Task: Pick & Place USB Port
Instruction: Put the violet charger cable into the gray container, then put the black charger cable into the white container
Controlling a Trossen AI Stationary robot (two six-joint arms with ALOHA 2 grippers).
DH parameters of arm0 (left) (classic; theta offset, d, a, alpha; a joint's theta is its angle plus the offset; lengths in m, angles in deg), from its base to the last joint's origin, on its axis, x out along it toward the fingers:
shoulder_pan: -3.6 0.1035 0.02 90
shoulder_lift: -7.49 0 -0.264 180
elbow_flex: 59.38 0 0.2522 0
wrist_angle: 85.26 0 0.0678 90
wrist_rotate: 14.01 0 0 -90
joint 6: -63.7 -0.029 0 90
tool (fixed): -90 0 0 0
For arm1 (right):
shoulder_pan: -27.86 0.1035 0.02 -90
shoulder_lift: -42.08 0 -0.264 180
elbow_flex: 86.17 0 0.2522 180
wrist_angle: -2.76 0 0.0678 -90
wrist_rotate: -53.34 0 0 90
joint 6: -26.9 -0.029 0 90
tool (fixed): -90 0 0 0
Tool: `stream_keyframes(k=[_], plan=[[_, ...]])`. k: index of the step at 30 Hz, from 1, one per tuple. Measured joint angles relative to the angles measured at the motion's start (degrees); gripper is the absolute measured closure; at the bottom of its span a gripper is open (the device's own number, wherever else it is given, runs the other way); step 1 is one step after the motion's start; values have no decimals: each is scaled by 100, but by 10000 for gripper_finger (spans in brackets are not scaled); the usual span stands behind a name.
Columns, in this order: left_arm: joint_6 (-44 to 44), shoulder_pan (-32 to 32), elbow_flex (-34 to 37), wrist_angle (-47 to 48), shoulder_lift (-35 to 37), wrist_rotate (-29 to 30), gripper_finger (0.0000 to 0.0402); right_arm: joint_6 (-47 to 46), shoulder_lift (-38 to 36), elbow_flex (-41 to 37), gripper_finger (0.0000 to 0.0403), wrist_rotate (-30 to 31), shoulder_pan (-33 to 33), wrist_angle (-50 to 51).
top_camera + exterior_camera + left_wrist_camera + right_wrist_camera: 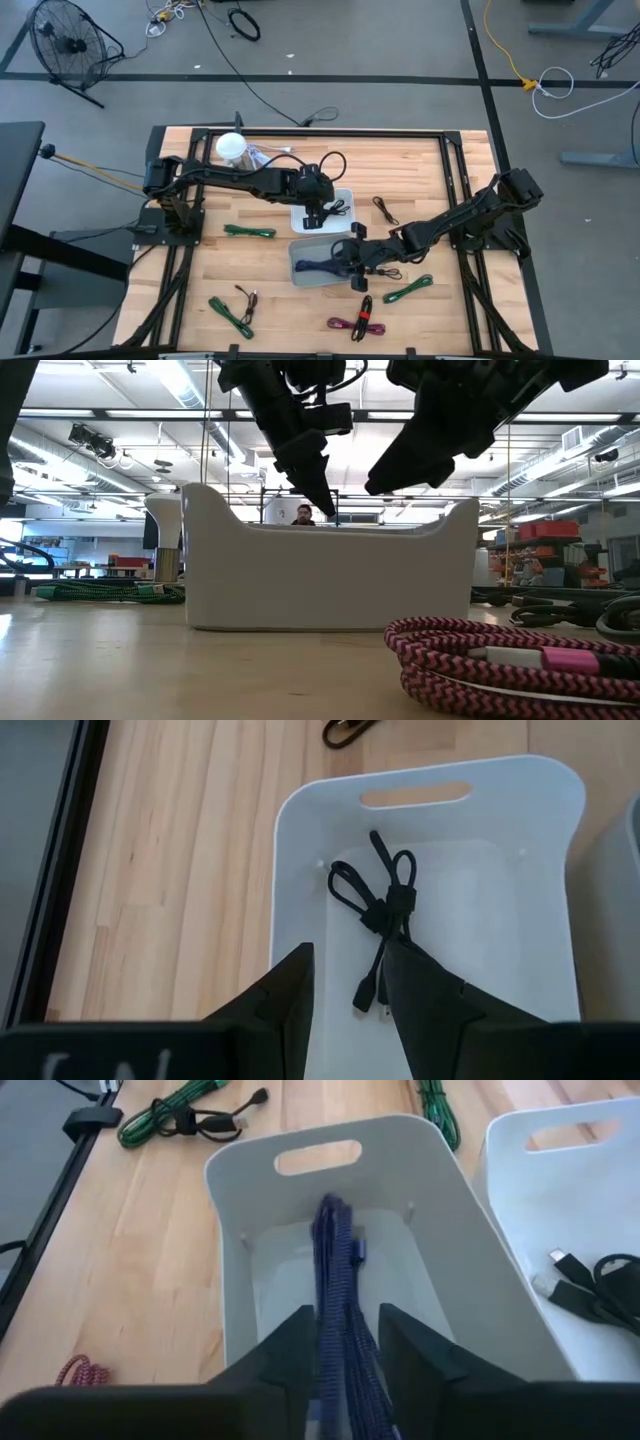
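Two white bins stand one behind the other mid-table. The far bin (298,225) holds a black USB cable (385,905), tied in a bundle and lying on the bin's floor. My left gripper (322,212) hovers open above it; in the left wrist view (347,1005) the cable's plug end shows between the fingertips, apart from them. The near bin (296,280) holds a blue braided cable (318,267). My right gripper (352,258) is at that bin's right end, opening around the blue cable (335,1250). My right gripper is letting go of the blue cable at the cable's right end (348,1350), with the fingers lying along the cable. From there the cable runs down into the near bin, and its other end (330,1210) rests on the bin's floor.
Loose cables lie around the bins: green ones (250,231) (232,315) (408,290), black ones (385,210) (245,297), and a pink one (358,322) near the front edge. A white round object (232,147) sits at the far left. Bare wood lies left of the bins.
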State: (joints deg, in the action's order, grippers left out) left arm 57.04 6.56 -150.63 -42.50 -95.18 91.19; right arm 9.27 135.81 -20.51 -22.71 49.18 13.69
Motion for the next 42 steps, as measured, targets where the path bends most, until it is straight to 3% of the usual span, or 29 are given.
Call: stream_keyframes(k=[7, 18, 26, 36, 42], plan=[[0, 0, 0, 0, 0, 0, 271, 167, 0, 0, 253, 56, -30, -102], [-4, 7, 0, 15, 27, 20, 271, 325, -452, 0, 263, 217, -400, 434], [-4, 7, -7, 354, 209, 22, 271, 507, -1463, 0, 284, 1466, -708, 1593], [-70, 8, -7, 761, 431, 36, 271, -717, -1731, -2, 273, 1860, -1575, 3900], [-152, 39, -3, 1010, 437, 68, 271, -1088, -1617, -293, 244, 1654, -1925, 3977]])
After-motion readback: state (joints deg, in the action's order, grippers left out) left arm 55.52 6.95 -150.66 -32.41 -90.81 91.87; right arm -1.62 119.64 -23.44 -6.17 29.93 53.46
